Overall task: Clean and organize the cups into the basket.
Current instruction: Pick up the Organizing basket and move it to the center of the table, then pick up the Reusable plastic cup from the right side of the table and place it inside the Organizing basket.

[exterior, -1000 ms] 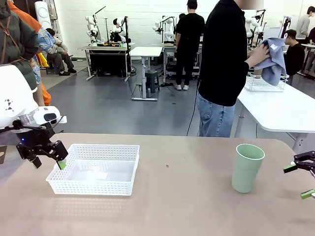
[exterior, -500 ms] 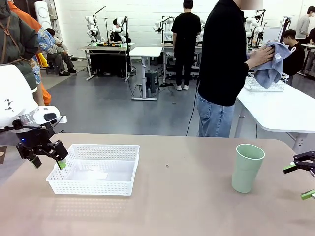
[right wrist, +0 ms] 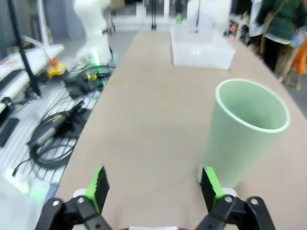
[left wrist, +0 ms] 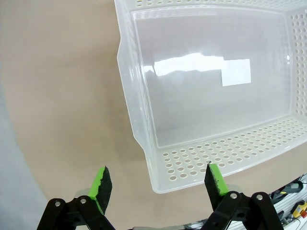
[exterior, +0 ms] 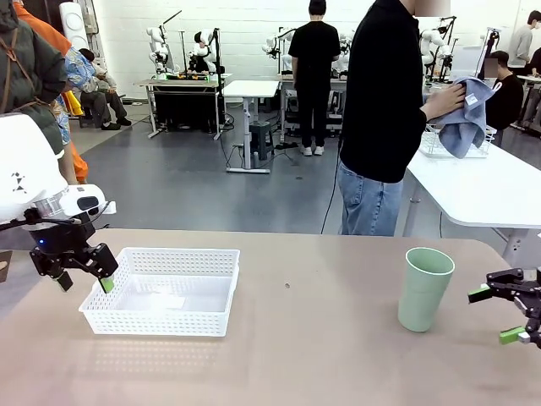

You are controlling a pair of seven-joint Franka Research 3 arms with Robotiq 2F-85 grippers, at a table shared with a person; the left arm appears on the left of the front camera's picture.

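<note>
- Right end effector: jaws wide open, empty, its body cut off by the picture's edge.
- Tall pale mint green tumbler: upright, just beside that end effector, apart from its fingers.
- Left end effector: open, empty, over a corner of the shallow white perforated plastic basket on the tan table.
- A person's hand bunches a blue-grey cloth; whatever is inside the cloth is hidden.

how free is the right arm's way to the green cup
Probably yes: the green cup stands upright on the table, the right arm's jaws stand open beside it, and nothing lies between them.
</note>
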